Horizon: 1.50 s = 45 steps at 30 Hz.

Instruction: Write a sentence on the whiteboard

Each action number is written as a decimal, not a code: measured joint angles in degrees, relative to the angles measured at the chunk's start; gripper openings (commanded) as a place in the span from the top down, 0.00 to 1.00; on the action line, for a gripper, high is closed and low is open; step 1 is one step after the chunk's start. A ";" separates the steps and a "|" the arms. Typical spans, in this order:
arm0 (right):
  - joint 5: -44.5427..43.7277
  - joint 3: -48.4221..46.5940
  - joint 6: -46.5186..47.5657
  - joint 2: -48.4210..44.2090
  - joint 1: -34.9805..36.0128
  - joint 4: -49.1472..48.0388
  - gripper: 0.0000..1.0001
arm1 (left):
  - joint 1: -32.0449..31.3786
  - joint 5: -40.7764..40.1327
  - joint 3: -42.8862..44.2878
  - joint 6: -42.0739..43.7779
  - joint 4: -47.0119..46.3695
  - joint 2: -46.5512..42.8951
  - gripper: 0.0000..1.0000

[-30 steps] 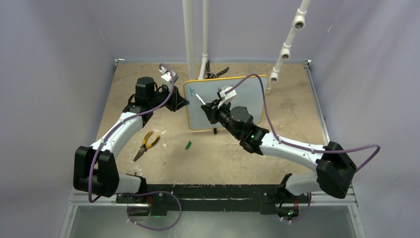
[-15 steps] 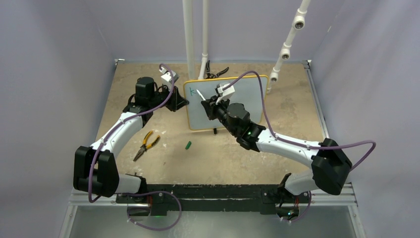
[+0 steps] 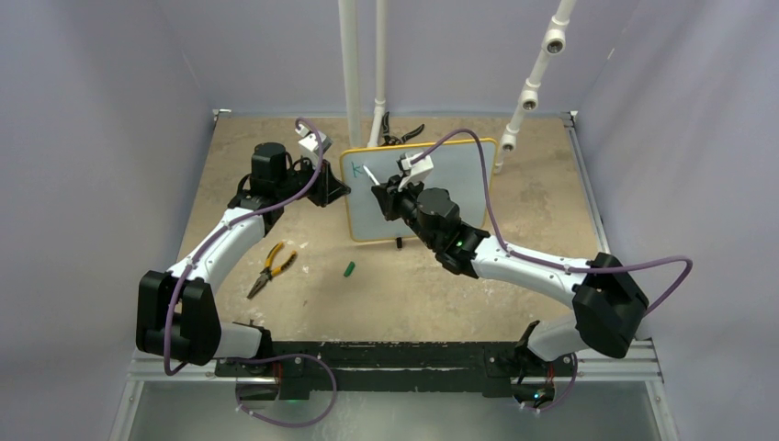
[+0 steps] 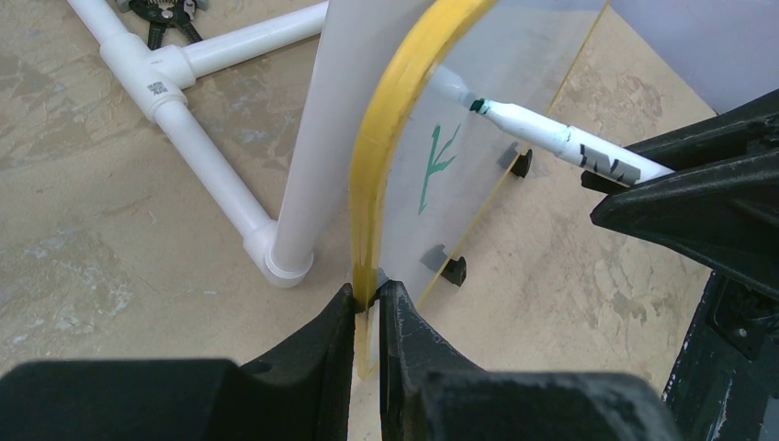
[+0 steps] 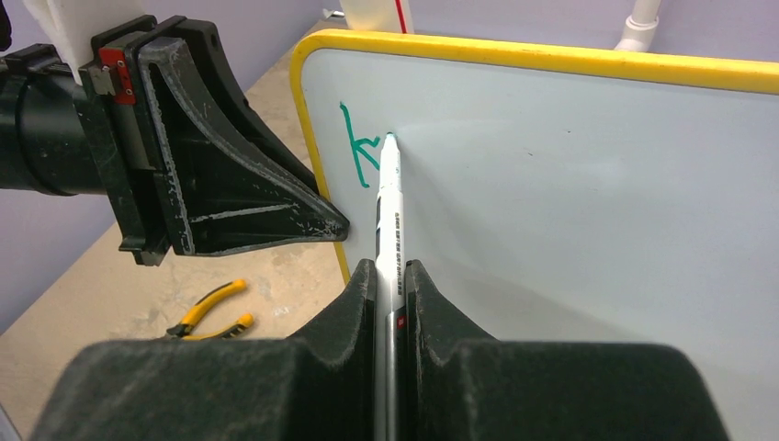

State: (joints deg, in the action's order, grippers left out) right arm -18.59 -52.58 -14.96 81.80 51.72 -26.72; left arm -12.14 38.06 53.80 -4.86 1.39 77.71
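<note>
Left gripper (image 4: 367, 299) closed on the yellow-framed left edge of the whiteboard (image 3: 459, 175), which stands upright on black feet at the far middle of the table (image 3: 413, 294), in front of a white pipe stand (image 4: 202, 156). Right gripper (image 5: 392, 271) clamped on a white marker (image 5: 390, 211), teal tip against the board face just right of the sentence (image 5: 360, 156), which is only a teal "k" near the top left corner. Yellow-handled pliers (image 3: 269, 267) and a small green cap (image 3: 349, 269) lie on the table on the near side of the board, apart from both arms
</note>
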 measured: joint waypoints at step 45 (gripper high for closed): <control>0.61 1.60 3.30 -1.20 -0.04 -3.85 1.00 | 0.00 0.04 0.00 0.00 0.00 0.00 1.00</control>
State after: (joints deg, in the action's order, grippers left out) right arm -17.98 -50.98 -11.66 80.60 51.68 -30.57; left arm -12.14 38.11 53.80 -4.86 1.39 77.71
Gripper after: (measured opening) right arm 0.122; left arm 0.115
